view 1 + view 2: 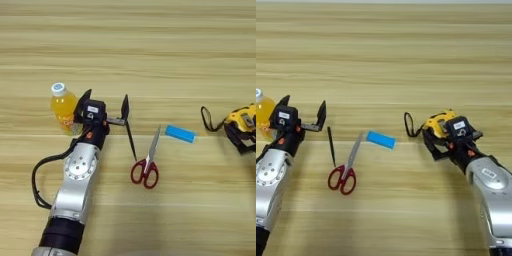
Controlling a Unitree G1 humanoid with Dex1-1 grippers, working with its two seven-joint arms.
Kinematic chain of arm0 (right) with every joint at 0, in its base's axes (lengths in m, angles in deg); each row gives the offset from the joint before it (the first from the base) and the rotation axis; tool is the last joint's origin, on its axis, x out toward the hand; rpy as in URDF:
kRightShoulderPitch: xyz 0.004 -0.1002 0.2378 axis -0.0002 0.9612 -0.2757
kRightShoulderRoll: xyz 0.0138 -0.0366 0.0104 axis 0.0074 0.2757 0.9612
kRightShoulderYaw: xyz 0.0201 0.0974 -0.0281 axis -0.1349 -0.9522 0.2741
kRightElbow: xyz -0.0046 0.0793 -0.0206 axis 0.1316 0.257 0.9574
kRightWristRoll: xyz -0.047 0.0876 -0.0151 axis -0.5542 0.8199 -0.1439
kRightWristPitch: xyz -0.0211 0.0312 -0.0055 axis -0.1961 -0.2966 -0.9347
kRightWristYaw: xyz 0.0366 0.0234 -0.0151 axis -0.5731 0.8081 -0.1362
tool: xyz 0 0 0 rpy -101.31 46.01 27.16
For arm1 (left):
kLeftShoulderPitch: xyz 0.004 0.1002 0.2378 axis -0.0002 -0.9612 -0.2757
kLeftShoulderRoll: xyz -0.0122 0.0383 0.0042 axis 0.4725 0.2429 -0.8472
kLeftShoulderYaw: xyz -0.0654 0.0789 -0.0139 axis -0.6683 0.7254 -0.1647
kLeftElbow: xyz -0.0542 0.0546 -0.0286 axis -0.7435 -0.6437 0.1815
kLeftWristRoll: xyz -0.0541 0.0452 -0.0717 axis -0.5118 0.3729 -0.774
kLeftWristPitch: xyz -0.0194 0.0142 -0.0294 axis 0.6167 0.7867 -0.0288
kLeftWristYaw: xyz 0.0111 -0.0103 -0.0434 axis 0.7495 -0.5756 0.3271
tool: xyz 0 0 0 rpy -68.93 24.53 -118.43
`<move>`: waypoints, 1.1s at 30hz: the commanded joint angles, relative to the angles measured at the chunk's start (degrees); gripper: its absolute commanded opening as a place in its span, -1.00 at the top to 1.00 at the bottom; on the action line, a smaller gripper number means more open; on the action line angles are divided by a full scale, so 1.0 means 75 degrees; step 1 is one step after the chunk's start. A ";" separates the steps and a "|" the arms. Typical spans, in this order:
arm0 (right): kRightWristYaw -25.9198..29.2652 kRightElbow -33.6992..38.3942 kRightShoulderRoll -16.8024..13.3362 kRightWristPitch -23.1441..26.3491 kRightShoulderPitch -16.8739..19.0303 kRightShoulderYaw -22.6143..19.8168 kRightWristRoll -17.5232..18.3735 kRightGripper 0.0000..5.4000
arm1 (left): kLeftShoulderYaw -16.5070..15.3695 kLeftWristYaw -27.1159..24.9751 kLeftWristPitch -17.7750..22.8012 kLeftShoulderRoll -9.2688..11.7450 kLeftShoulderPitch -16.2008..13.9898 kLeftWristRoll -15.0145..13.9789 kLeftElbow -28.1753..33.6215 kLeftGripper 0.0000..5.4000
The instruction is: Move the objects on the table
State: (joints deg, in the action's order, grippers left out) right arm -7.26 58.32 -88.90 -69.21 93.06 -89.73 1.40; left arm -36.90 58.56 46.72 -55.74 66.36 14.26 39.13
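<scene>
A: What is closest to the bottom of the frame?

B: The two silver arms. The left arm comes up from the lower left, and the right arm comes up from the lower right.

A: What lies a bit higher?

B: The red-handled scissors (pixel 344 172) lie low in the middle, flat on the table (pixel 396 60), with the blades pointing up and to the right. The thin black pen (pixel 331 146) lies just left of them. The blue bar (pixel 380 139) lies just past the blade tips, a little to the right.

A: What is the left gripper (pixel 106 106) doing?

B: It sits at middle left with its two black fingers spread wide apart. It holds nothing. The pen's top end is just below its right finger.

A: And the right gripper (pixel 442 141)?

B: It is at middle right, pinching the yellow-black tape measure (pixel 439 122). The black strap (pixel 409 126) loops out to the left on the wood.

A: Where is the juice?

B: The orange juice bottle (pixel 62 109) stands upright at the left, just beside the left gripper's left finger. I cannot tell if they touch. Farther up there is only wood.
</scene>
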 commanded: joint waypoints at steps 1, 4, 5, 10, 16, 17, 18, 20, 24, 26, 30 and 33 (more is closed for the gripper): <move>-0.0090 -0.0511 -0.0010 -0.0227 -0.0324 0.0102 -0.0197 -0.67 | -0.0004 0.0037 0.0075 0.0019 0.0064 0.0130 -0.0022 -1.00; -0.0042 -0.0887 -0.0019 -0.0328 -0.0379 0.0265 -0.0332 -0.67 | 0.0001 0.0047 0.0087 0.0016 0.0052 0.0135 0.0000 -1.00; -0.0035 -0.1056 -0.0029 -0.0369 -0.0407 0.0320 -0.0388 -0.67 | 0.0001 0.0048 0.0089 0.0016 0.0050 0.0133 0.0004 -1.00; 0.0004 -0.1630 -0.0063 -0.0525 -0.0508 0.0515 -0.0596 -0.67 | -0.0002 0.0044 0.0093 0.0019 0.0042 0.0124 0.0016 -1.00; 0.0146 -0.1888 -0.0051 -0.0563 -0.0560 0.0569 -0.0603 -0.67 | -0.0008 0.0041 0.0086 0.0020 0.0056 0.0118 -0.0011 -1.00; 0.0152 -0.1924 -0.0049 -0.0572 -0.0570 0.0571 -0.0610 -0.67 | -0.0009 0.0042 0.0085 0.0020 0.0060 0.0119 -0.0017 -1.00; 0.0157 -0.1952 -0.0046 -0.0582 -0.0578 0.0569 -0.0613 -0.67 | -0.0009 0.0041 0.0083 0.0021 0.0063 0.0119 -0.0021 -1.00; 0.0166 -0.1976 -0.0043 -0.0591 -0.0584 0.0567 -0.0614 -0.67 | -0.0010 0.0042 0.0081 0.0020 0.0067 0.0120 -0.0029 -1.00; 0.0179 -0.2030 -0.0039 -0.0616 -0.0610 0.0573 -0.0619 -0.67 | -0.0014 0.0039 0.0081 0.0022 0.0079 0.0117 -0.0041 -1.00; 0.0183 -0.2046 -0.0042 -0.0667 -0.0617 0.0575 -0.0628 -0.77 | -0.0012 0.0040 0.0082 0.0019 0.0081 0.0118 -0.0041 -1.00; 0.0191 -0.1975 0.0024 -0.0880 -0.0638 0.0511 -0.0532 -0.94 | -0.0010 0.0039 0.0084 0.0019 0.0084 0.0119 -0.0048 -1.00; 0.0172 -0.1880 0.0055 -0.1124 -0.0654 0.0447 -0.0477 -1.00 | -0.0010 0.0037 0.0079 0.0017 0.0093 0.0119 -0.0065 -1.00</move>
State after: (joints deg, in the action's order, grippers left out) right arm -6.12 43.34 -88.61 -76.27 88.87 -85.67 -2.86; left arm -36.88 58.70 46.72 -55.77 66.37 14.32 39.14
